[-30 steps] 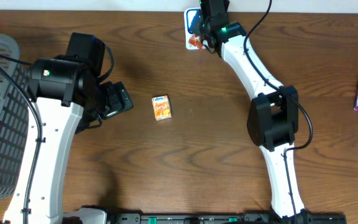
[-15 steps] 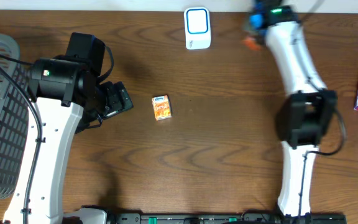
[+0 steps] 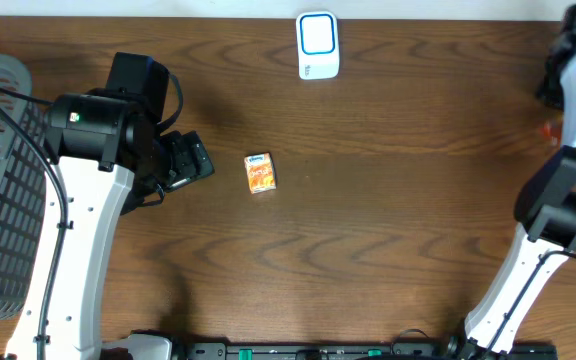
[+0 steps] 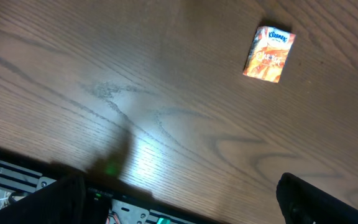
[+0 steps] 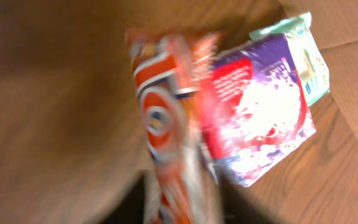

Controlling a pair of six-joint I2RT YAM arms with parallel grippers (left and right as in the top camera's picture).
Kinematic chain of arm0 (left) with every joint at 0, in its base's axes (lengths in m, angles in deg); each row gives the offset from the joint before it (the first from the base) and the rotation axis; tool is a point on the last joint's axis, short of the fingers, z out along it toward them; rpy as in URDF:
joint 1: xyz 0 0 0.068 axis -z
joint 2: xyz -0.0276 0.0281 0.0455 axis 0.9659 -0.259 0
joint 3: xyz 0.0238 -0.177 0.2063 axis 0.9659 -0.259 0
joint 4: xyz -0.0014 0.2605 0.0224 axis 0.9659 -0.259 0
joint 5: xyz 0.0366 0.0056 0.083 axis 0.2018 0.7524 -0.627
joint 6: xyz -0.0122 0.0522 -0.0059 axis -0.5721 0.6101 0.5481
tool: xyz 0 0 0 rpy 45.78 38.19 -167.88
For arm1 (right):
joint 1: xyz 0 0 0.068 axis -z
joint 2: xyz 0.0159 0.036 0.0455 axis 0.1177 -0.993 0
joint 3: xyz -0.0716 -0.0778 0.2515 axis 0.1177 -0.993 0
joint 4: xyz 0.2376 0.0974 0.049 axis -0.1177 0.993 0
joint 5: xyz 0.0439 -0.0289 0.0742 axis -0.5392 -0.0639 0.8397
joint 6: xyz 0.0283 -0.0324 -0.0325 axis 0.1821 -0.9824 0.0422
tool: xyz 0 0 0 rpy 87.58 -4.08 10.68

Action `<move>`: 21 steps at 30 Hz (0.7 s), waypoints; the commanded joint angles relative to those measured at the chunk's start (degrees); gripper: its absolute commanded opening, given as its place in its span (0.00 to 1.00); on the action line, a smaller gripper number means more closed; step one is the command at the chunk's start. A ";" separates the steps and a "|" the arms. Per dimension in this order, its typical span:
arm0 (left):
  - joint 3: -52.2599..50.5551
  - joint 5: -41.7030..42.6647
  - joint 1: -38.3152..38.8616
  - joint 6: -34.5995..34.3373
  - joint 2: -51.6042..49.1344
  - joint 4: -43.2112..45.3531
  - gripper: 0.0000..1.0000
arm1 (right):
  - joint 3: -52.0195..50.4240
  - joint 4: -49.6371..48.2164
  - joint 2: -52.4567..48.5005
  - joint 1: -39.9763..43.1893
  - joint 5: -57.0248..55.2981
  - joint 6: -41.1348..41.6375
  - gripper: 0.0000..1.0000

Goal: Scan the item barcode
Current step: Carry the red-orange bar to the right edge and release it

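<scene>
Left tool wide — Kleenex pack nearby.

A brown wooden table carries a tissue pack left of centre, a white scanner at the far edge, and a purple packet at the right.

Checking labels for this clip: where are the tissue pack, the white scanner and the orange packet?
tissue pack [image 3: 260, 172], overhead view, middle of its orange face.
white scanner [image 3: 318, 45], overhead view, middle of its top face.
orange packet [image 5: 166, 130], right wrist view, blurred front.
</scene>
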 commanded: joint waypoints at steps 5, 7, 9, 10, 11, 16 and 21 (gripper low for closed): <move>0.37 -0.94 -0.24 0.09 -0.33 -0.35 0.98 | -3.87 1.05 1.53 5.42 2.75 2.45 0.65; 0.37 -0.96 -0.24 0.09 -0.33 -0.35 0.98 | -3.87 1.38 1.53 5.70 8.33 2.03 0.64; 0.37 -0.96 -0.24 0.09 -0.33 -0.35 0.98 | -3.82 1.27 1.55 5.51 15.52 1.57 0.66; 0.37 -0.96 -0.24 0.09 -0.33 -0.35 0.98 | -3.82 1.05 1.55 5.31 19.02 1.57 0.65; 0.37 -0.96 -0.24 0.09 -0.33 -0.35 0.98 | -3.82 0.79 1.55 5.01 21.99 1.60 0.65; 0.37 -0.94 -0.24 0.09 -0.33 -0.35 0.98 | -3.58 -1.66 1.73 1.79 35.63 1.88 0.61; 0.37 -0.94 -0.24 0.09 -0.33 -0.35 0.98 | -3.54 -3.48 2.08 -2.67 36.65 3.89 0.55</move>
